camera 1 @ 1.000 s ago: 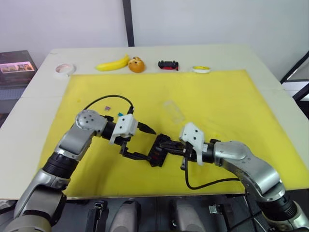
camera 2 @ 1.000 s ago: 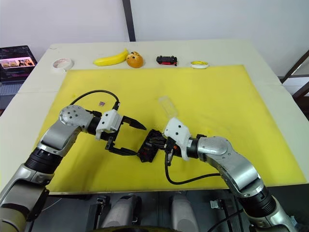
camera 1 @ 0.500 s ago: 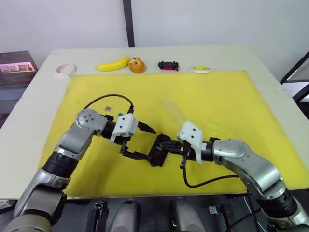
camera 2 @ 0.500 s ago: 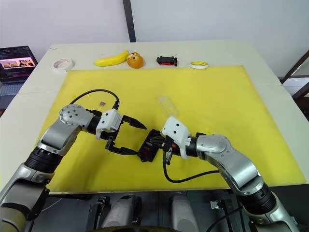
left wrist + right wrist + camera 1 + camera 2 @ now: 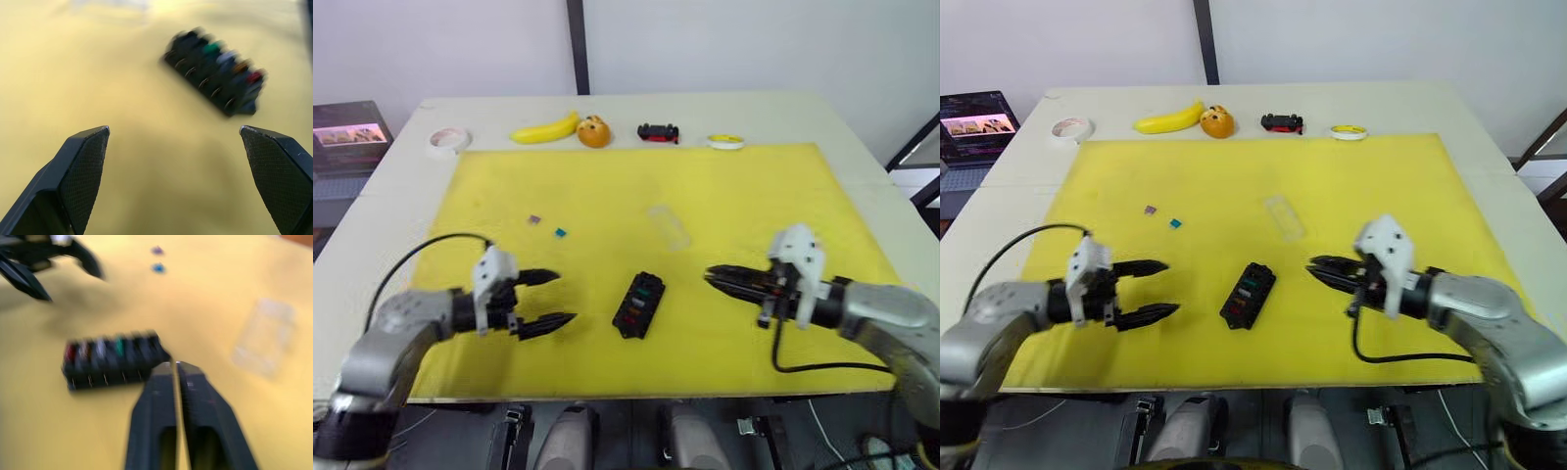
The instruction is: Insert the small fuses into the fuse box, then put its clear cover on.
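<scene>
Fuse box [image 5: 639, 305] alone between end effectors

White wall [image 5: 754, 39] (dark upright strip [image 5: 577, 44])

bright, even light from above; soft shadows under both arms on the yellow mat [image 5: 754, 186]. both wrist views are smeared, the fuse box [image 5: 215, 71] blurred.

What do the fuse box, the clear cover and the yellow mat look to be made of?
Fuse box: black, matte, likely moulded plastic, with slots in rows. Clear cover: thin transparent plastic, since the yellow shows through it. Yellow mat: dull, non-reflective sheet, possibly foam or rubber; hard to tell.
</scene>
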Tool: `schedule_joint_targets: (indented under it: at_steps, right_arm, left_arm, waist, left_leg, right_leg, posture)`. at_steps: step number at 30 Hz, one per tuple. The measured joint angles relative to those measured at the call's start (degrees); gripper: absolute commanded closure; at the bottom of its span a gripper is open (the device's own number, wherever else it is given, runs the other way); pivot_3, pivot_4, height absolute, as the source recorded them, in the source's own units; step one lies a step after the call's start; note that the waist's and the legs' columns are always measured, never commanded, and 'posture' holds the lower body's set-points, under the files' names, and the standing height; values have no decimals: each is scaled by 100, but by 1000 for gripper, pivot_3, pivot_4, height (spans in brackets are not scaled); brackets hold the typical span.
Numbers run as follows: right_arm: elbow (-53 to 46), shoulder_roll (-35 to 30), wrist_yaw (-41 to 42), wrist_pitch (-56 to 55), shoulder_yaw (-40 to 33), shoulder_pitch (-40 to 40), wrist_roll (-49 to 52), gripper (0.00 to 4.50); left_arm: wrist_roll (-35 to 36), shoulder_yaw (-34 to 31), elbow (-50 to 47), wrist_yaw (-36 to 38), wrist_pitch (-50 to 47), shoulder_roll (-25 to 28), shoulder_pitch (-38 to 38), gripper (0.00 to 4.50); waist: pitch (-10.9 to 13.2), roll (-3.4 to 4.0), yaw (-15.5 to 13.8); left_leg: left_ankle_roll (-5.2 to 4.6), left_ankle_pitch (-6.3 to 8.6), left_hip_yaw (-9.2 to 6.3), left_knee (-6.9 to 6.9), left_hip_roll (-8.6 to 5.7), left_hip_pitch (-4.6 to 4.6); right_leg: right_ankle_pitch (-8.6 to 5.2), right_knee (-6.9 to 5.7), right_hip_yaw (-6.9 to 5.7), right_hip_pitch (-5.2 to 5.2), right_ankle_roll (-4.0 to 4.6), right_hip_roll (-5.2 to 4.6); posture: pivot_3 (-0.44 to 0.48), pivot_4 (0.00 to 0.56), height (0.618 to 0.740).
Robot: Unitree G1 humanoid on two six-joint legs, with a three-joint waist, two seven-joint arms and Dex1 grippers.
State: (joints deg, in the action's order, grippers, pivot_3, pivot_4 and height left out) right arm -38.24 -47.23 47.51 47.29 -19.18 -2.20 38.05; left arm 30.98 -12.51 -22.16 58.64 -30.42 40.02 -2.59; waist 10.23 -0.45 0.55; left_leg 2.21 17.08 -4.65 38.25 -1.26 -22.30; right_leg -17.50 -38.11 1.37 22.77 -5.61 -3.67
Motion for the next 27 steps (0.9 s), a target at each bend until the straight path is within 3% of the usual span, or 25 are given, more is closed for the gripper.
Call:
schedule_joint_targets:
  at_steps: [5,8,11,19,23,27]
  right_arm:
    - [515,-458,515,-178,-997,532,83,26]
    - [1029,-711,790,-464,-1370,932,-180,26]
    - [1264,-731,862,-696,-1428,1028,-332,26]
    - [1115,-713,539,-693,-1020,431,-177,26]
    - [818,-459,114,-261,-261,-524,251,26]
    - [366,-100,-257,115,515,-1164,651,26]
  left_arm:
    - [484,-1306,-802,-913,-411,-399,-1323,0]
    - [781,-2269,-742,-1334,-553,-752,-2066,0]
    - [1081,-2765,-534,-1652,-755,-878,-2264,0]
    - [1937,-2444,-776,-2298,-1344,-908,-1790,0]
    - [4494,-2095,-268,-3738,-2474,-865,-741,0]
    - [6100,-1705,417,-5047,-2654,-768,180,0]
  waist:
    - [0,0,15]
    - [-1,0,28]
    - [-2,3,8]
    - [-5,4,6]
    - [-6,7,27]
    - [-7,5,24]
  left_leg:
    - [-3,3,7,-10,5,44]
    - [-21,13,26,-15,10,73]
    - [-21,13,27,-14,9,87]
    - [-18,14,24,-12,8,86]
    - [-16,13,15,-10,12,86]
    - [-15,12,14,-12,10,72]
  right_leg:
    - [-2,8,2,-37,2,2]
    - [-4,10,10,-54,2,7]
    - [-3,9,8,-71,2,10]
    - [-3,15,10,-75,2,0]
    - [-2,3,14,-67,2,-1]
    - [-2,3,16,-46,2,2]
  posture:
    - [0,150,740]
    - [0,150,740]
    - [0,150,740]
    - [0,150,740]
    - [0,150,740]
    - [0,150,740]
